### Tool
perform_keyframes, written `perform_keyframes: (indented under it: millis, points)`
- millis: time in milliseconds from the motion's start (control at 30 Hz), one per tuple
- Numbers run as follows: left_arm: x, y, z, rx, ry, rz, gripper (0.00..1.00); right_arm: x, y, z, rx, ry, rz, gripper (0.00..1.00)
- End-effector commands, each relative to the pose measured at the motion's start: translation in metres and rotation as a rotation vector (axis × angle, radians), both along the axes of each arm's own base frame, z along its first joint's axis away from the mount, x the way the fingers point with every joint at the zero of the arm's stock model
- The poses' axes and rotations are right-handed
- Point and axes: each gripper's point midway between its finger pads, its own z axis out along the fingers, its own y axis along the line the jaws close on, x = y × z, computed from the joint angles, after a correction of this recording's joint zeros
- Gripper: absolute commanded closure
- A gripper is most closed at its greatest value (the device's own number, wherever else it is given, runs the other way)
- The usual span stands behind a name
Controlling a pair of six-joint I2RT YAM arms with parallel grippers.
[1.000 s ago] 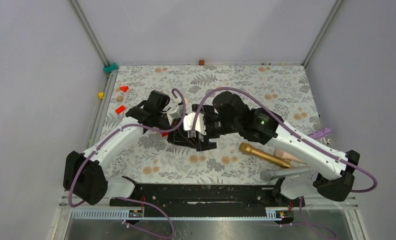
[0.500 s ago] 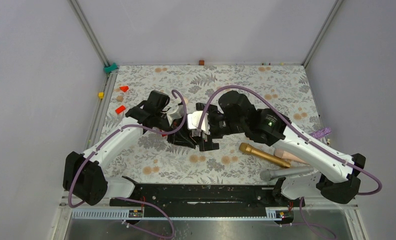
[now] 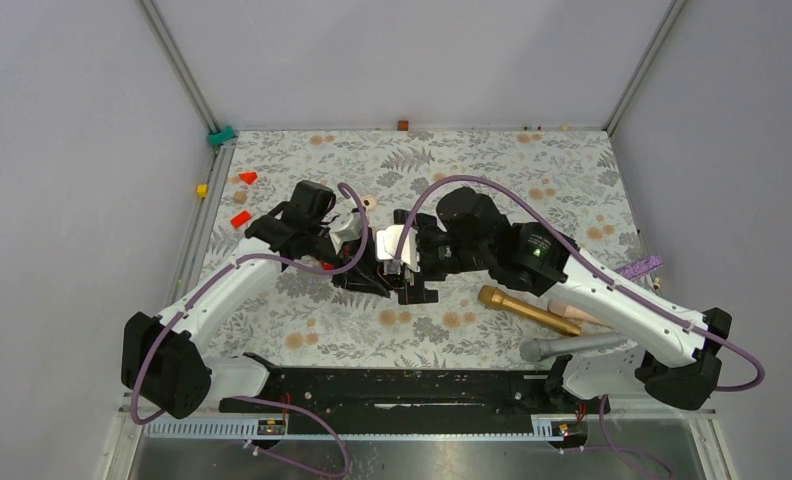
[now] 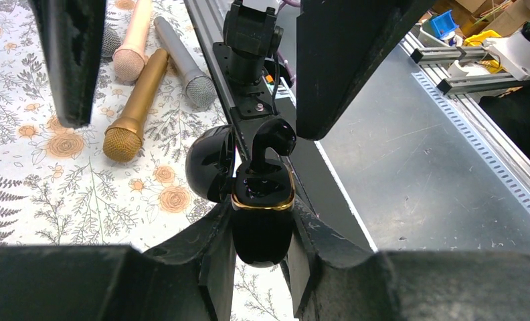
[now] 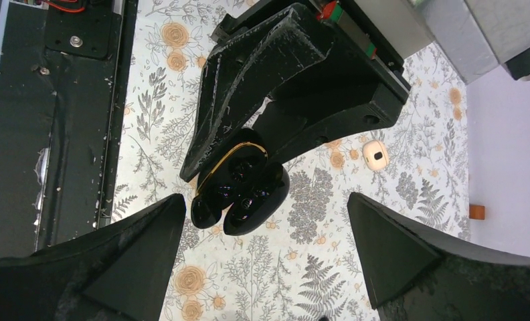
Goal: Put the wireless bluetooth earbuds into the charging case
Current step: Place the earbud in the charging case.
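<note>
My left gripper (image 4: 261,224) is shut on the black charging case (image 4: 262,231), which has a gold rim (image 4: 262,204) and an open round lid (image 4: 209,164). A black earbud (image 4: 266,137) stands in the case, its head sticking up above the rim. My right gripper (image 5: 263,204) is open and empty, its fingers (image 5: 135,247) spread wide just in front of the case (image 5: 239,190). In the top view both grippers, left (image 3: 357,268) and right (image 3: 404,270), meet at mid-table and hide the case. A pale whitish block (image 5: 376,155) lies on the table beyond; it also shows in the top view (image 3: 369,200).
A gold microphone (image 3: 527,310), a grey one (image 3: 572,347) and a pink one (image 3: 584,312) lie at the near right. Orange-red triangular bits (image 3: 248,177) (image 3: 240,218) and a yellow cube (image 3: 202,190) sit at the far left. A purple piece (image 3: 640,266) lies at the right edge.
My right arm has shifted a little to the right and its gripper has drawn slightly back from the case. My left gripper has stayed shut on the case, almost still.
</note>
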Motion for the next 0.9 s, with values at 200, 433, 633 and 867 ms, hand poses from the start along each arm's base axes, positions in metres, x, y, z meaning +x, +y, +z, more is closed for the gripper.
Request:
perform_keyframes:
  millis: [200,433,633,867]
  points:
    - [-0.002,0.0,0.008,-0.04,-0.082,-0.007,1.0,0.005,0.014,0.013,0.06,0.023,-0.032,0.0]
    - [-0.002,0.0,0.007,-0.04,-0.081,-0.008,1.0,0.018,0.015,0.015,0.069,0.001,-0.096,0.01]
    - [-0.002,0.0,0.007,-0.04,-0.081,-0.008,1.0,0.023,0.015,0.016,0.07,-0.009,-0.119,0.01]
    - [-0.002,0.0,0.007,-0.041,-0.084,-0.009,1.0,0.028,0.012,0.015,0.067,-0.029,-0.142,0.0]
